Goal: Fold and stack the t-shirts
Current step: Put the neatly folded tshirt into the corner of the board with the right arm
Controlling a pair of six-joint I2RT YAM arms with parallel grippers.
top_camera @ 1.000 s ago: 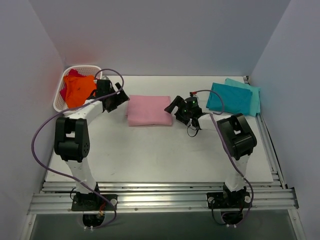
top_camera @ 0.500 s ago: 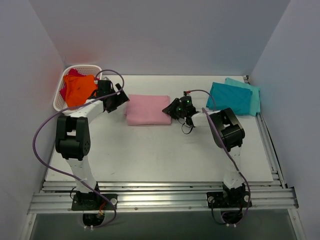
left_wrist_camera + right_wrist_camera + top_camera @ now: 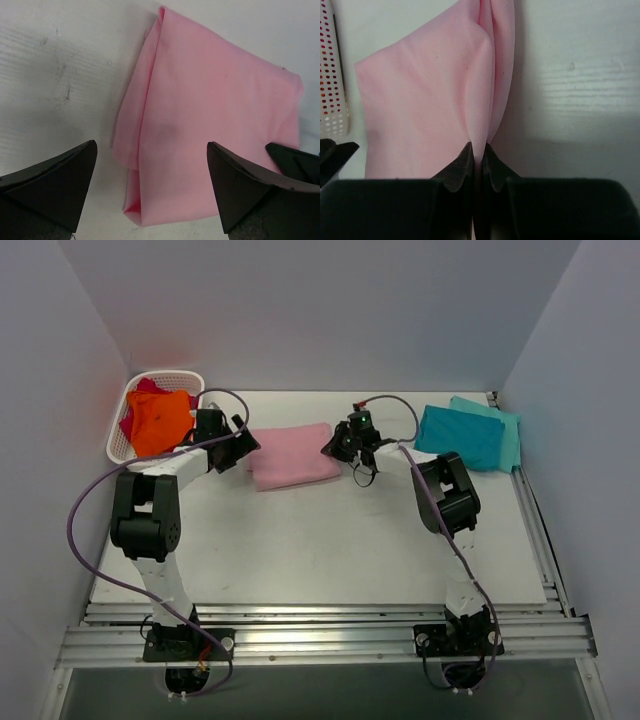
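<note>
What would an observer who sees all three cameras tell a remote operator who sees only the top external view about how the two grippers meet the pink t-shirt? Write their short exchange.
Operator: From above I can't tell. Has the right gripper actually caught the pink t-shirt?
Observer: Yes. The right wrist view shows its fingers shut on a pinched fold at the shirt's edge.
Operator: And the left gripper?
Observer: The left wrist view shows it open, fingers spread wide over the shirt's layered end, pinching nothing.
</note>
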